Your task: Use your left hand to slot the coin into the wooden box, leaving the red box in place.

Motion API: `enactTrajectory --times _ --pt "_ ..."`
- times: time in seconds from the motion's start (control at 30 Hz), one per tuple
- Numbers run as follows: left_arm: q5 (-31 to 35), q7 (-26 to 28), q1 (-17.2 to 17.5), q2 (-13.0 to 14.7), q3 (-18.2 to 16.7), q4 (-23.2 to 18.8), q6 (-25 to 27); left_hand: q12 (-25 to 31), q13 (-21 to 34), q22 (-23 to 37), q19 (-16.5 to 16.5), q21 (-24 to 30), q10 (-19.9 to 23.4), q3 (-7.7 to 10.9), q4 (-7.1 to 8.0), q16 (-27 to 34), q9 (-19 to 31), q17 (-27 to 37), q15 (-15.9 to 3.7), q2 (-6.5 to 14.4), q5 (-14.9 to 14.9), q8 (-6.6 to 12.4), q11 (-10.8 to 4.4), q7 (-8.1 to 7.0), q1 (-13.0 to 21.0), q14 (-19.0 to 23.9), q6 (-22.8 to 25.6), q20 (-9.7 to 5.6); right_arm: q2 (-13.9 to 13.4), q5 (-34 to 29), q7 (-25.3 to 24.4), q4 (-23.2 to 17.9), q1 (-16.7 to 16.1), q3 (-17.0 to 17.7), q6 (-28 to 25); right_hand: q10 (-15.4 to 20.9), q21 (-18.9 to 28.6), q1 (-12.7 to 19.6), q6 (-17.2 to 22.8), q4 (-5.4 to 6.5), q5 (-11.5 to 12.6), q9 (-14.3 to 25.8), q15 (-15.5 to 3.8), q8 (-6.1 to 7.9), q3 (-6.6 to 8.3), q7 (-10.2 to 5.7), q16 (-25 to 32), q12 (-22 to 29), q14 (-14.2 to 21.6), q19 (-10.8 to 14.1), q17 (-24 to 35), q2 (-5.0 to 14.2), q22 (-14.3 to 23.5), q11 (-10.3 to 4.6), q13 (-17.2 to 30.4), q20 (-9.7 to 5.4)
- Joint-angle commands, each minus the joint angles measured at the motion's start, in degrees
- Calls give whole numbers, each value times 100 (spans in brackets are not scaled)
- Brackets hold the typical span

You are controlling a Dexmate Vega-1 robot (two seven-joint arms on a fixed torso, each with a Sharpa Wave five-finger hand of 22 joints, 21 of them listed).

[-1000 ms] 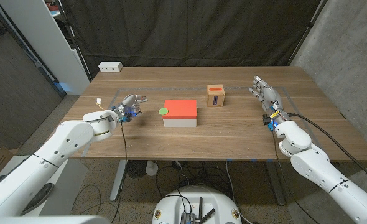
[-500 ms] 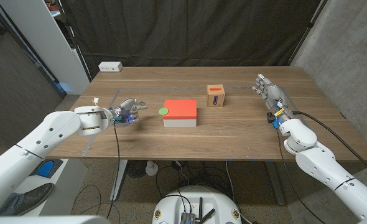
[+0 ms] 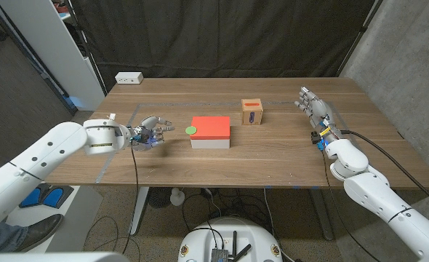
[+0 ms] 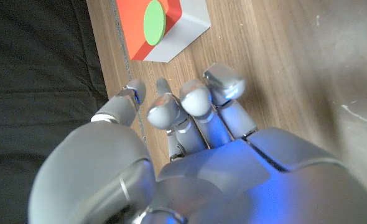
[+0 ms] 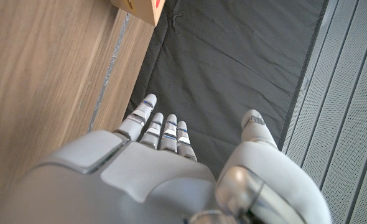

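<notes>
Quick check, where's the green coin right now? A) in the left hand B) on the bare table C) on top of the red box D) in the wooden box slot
C: the coin lies on the red box near its left end, while the left hand is beside the box, apart from it, holding nothing.

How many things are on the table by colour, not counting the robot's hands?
Green: 1, the coin lying on the red box.
Red and white: 1, the red box.
Wood: 1, the wooden box.
White: 1, the small block at the far left corner.
Total: 4.
</notes>
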Motion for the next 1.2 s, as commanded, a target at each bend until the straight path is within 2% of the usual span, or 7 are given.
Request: enactTrajectory --times 0.03,0.27,0.6,0.93,1.2 --pt "-864 444 -200 380 244 -19 81 135 35 11 108 -66 -10 63 -24 67 96 -3 -4 56 -19 94 3 46 17 15 -62 -244 -69 11 79 101 25 7 -34 40 -13 48 19 9 42 21 30 28 50 1 55 18 37 40 11 13 33 -1 11 33" --pt "-1136 808 -692 588 602 -75 196 203 105 25 172 -152 -100 94 -39 105 48 5 -8 21 -28 15 -1 31 16 10 -472 -241 -85 32 128 152 -24 29 34 47 -16 60 16 12 46 21 21 24 53 -5 56 16 37 37 9 9 33 1 12 36" --pt "-1297 964 -1374 524 1218 164 319 164 42 30 205 -240 -86 132 -37 101 -51 12 -12 -5 -35 55 0 50 4 -5 -538 -240 -99 90 102 156 -158 104 77 70 -17 79 5 15 51 21 41 16 57 -13 59 18 44 40 6 3 34 12 14 42" --pt "-1119 333 -1583 315 1566 615 327 168 78 33 225 -302 -111 177 -30 111 -129 52 -14 34 -35 112 -1 94 -6 10 -524 -240 -160 83 -3 58 -244 172 -29 83 -19 91 3 20 54 22 40 13 59 -17 64 18 56 41 4 -3 34 6 15 44" --pt "-1079 33 -1601 264 1568 690 320 143 81 34 256 -336 -128 159 -5 101 -190 54 -11 20 -53 143 -2 116 -88 -4 -542 -234 -270 62 -114 -103 -340 212 -253 85 -20 98 -2 24 55 22 38 9 59 -27 64 14 52 41 3 -6 34 14 16 45"
